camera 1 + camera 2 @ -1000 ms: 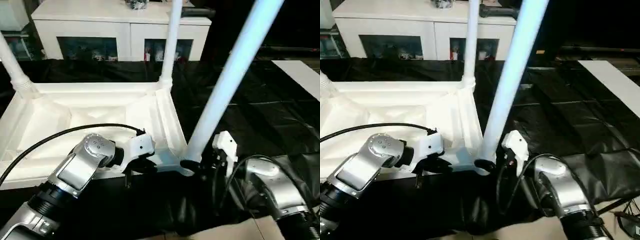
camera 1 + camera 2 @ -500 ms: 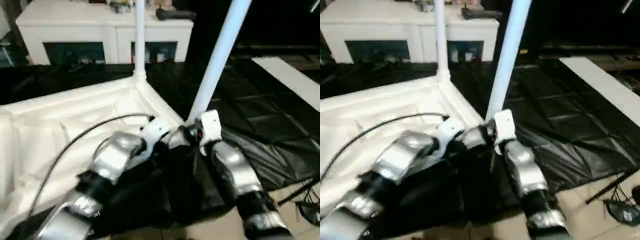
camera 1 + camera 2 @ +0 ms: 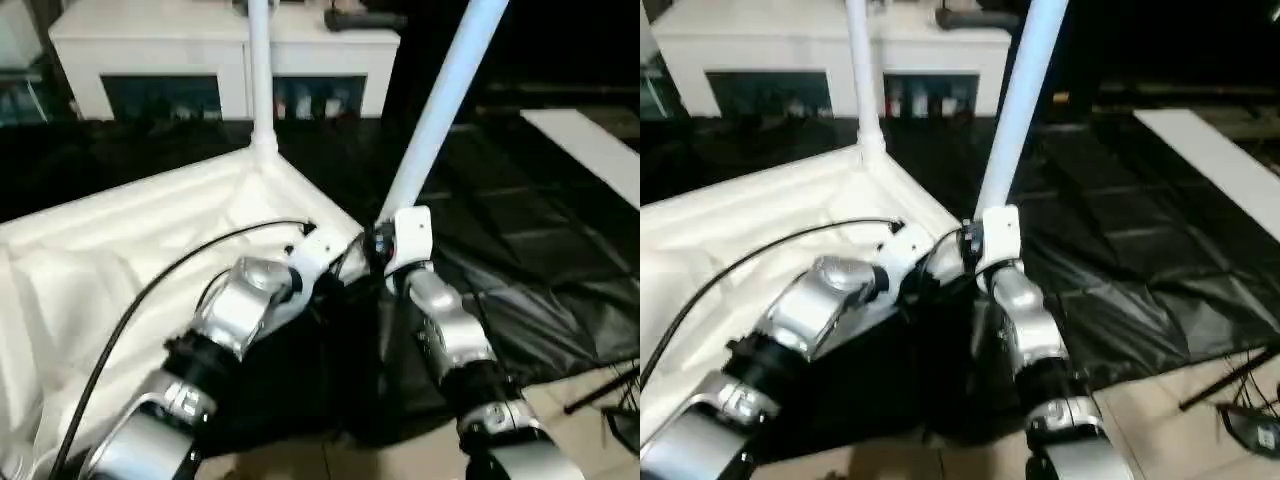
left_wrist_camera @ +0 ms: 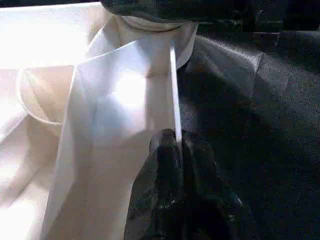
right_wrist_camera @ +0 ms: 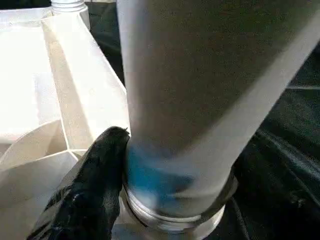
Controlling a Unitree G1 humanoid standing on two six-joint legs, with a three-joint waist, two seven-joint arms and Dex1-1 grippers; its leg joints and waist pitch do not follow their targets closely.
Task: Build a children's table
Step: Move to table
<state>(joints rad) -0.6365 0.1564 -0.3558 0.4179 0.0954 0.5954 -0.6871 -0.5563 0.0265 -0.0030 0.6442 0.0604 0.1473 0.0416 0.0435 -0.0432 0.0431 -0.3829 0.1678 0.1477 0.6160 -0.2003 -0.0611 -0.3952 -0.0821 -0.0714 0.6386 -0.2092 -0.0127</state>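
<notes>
Currently the tabletop is seen lying upside down on the black sheet, its ribbed underside turned up. The near leg rises from the corner socket at the near right corner and is leaning toward 1 o'clock. A second leg is standing upright in the far corner, at about 11 o'clock from the grippers.

The left gripper is closed on the thin side wall of the tabletop, just beside that corner. The right gripper is held around the base of the near leg; one black finger is pressed against the tube just above the socket, so the leg is judged to be gripped, with the jaws standing as wide as the tube.

For this step to be done well, the tabletop should be kept pinned by the left gripper while the leg is brought upright and then pressed or turned straight down into the socket. If force is applied while the leg is tilted, the collar may jam, or the light tabletop may be lifted.

As for containers, the near corner socket is filled by the leg's end. Whether it is fully seated cannot be told. The hollow compartments between the ribs hold nothing. Small things are kept behind the glass doors of the white cabinet at 12 o'clock; they cannot be identified.
</notes>
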